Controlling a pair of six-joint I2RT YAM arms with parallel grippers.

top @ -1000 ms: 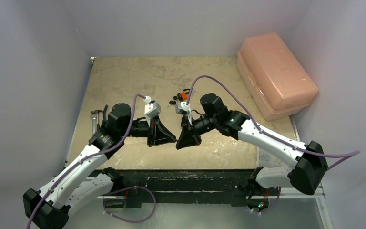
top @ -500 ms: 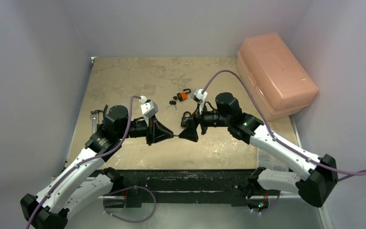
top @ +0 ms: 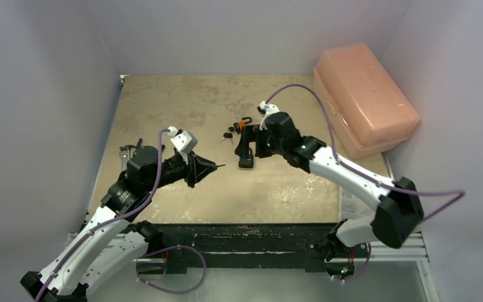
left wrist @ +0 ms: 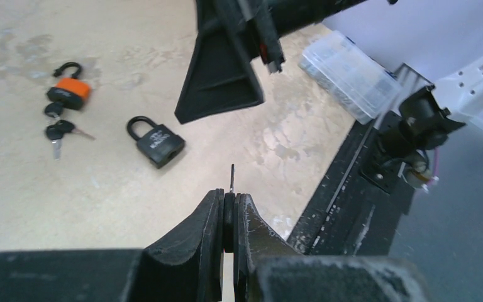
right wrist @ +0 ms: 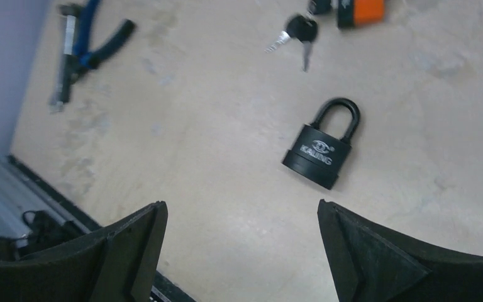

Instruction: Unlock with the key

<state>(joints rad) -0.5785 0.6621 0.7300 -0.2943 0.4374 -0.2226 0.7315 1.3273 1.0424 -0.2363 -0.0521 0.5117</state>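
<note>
My left gripper [left wrist: 229, 204] pinched the key [left wrist: 231, 176]; my right gripper [right wrist: 242, 214] hung spread, the black padlock [right wrist: 319, 154] at one o'clock. Next, I judged: seize that padlock and steady it for the key.

Left arm [top: 110, 211]: reaches from its base toward centre, forearm angled up and right, wrist roughly level. Left pincer [left wrist: 229, 200]: fingers pressed together, pinching a thin key [left wrist: 231, 176], blade sticking out past the tips.

Right arm [top: 352, 179]: stretched farther over the worktop [top: 163, 107], elbow bent, wrist tipped down. Right pincer [right wrist: 240, 204]: fingers spread wide, pointing down, clear of the surface.
</note>
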